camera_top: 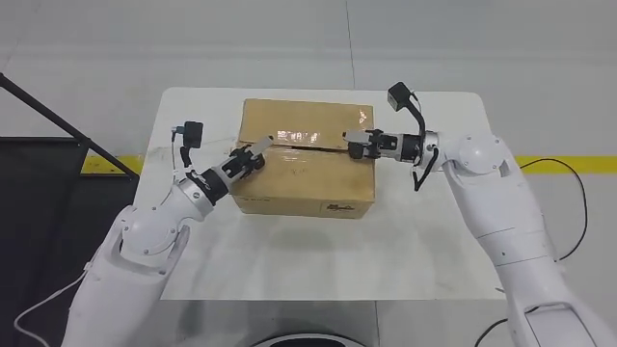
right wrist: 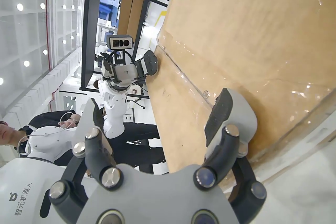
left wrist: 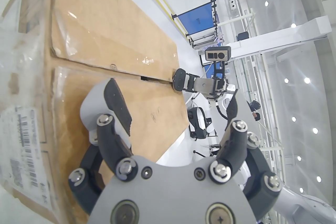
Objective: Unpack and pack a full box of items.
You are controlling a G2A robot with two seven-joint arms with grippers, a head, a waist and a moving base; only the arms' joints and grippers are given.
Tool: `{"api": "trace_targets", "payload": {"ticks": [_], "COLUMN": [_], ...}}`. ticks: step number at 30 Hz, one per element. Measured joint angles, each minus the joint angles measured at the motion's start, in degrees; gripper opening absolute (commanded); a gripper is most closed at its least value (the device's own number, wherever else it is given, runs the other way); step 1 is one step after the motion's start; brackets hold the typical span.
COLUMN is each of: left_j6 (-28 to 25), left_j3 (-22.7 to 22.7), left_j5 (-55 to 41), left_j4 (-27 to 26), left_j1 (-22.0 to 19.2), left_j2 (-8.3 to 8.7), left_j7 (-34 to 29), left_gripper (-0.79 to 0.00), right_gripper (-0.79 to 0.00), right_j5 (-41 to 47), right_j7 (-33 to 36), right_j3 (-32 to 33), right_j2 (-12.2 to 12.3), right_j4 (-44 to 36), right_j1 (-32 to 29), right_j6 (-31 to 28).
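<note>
A closed brown cardboard box (camera_top: 308, 175) stands in the middle of the white table (camera_top: 434, 241), its two top flaps meeting in a seam under clear tape. My left gripper (camera_top: 253, 160) is open at the box's left end; in the left wrist view (left wrist: 176, 107) one fingertip (left wrist: 118, 104) lies over the near flap of the box (left wrist: 105, 33) and the other is past its edge. My right gripper (camera_top: 357, 145) is open at the right end of the seam; in its own view (right wrist: 157, 114) one pad (right wrist: 220, 114) is on the box (right wrist: 249, 38).
A printed label (left wrist: 23, 146) is stuck to the box's left end. Bare table lies in front of the box and to its right. A black frame (camera_top: 39, 116) stands on the floor off the table's left side.
</note>
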Motion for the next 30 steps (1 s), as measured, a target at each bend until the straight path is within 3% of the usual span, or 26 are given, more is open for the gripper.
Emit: {"api": "trace_targets", "payload": {"ticks": [8,16,26,30], "left_j6": [-1.4,-2.4,-3.4,-0.8], "left_j3": [-3.3,-10.4,-16.4,-17.5], "left_j5": [-0.2,-1.3,-3.3,-3.6], "left_j4": [-2.6,-5.7,-4.9,-4.5], "left_j1": [2.2,6.5,12.0,13.7], "left_j2": [0.1,0.45,0.42,0.16], "left_j7": [3.7,6.5,9.9,13.8], "left_gripper": [0.0,0.0,0.0,0.0], "right_gripper": [0.0,0.0,0.0,0.0], "right_j5": [0.2,5.3,4.2,3.9], "right_j7": [-1.7,0.5,0.3,-0.4], "right_j3": [-0.6,0.7,0.3,0.0], "right_j2": [-0.1,0.1,0.3,0.3], "right_j4": [1.0,0.1,0.2,0.3], "right_j1": [0.2,-0.3,-0.7,-0.4], "right_j6": [0.3,-2.8,-1.4,-1.1]}}
